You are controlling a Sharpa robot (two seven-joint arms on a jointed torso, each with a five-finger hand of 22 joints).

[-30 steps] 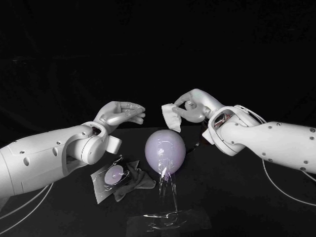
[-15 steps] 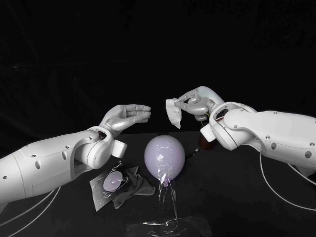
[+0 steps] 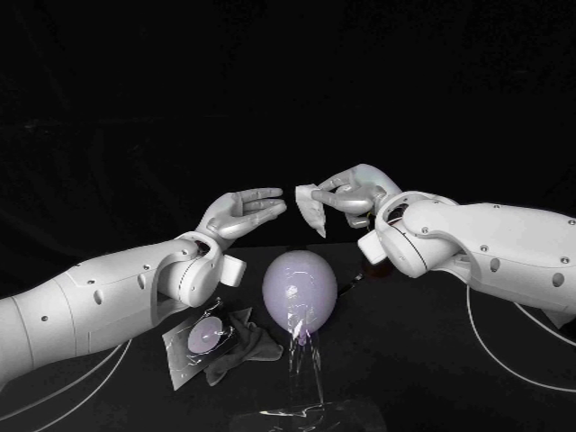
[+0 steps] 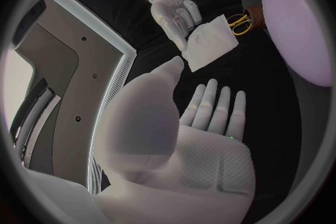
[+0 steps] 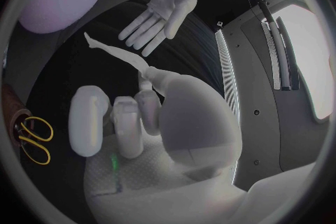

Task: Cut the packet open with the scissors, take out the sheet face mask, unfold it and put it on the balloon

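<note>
Sheet face mask (image 3: 310, 209) is out of the packet (image 3: 184, 355), which lies on the table (image 3: 470, 378) near left of the balloon (image 3: 300, 286). The mask is folded and pinched in the right hand (image 3: 346, 193), above the balloon's far side. The left hand (image 3: 243, 214) is open-palmed, fingers spread, holding nothing, just left of the mask. Scissors (image 4: 241, 22) stand in a brown cup right of the balloon. Judged complete: cutting, extraction. Remaining: unfolding, placement on the balloon.

Nothing readable here tbh. The packet (image 3: 191, 342) near the left arm is too small and blurry to make out any print or brand.
</note>
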